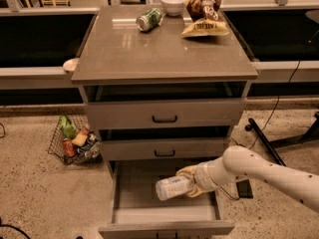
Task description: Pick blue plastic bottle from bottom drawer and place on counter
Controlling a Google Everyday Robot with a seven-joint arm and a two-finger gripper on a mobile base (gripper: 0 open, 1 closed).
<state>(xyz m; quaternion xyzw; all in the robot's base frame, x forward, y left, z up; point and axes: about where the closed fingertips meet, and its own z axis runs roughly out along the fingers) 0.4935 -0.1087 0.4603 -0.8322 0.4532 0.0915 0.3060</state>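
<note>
Now clamped on the blue plastic bottle (172,188) over the bottom drawer (149,216), the claw (193,182) risks striking the middle drawer (164,148) if raised.

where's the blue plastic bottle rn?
Camera view, lower centre: the blue plastic bottle lies sideways in the gripper, over the open bottom drawer, right of its middle, below the middle drawer; not yet on the counter.
</note>
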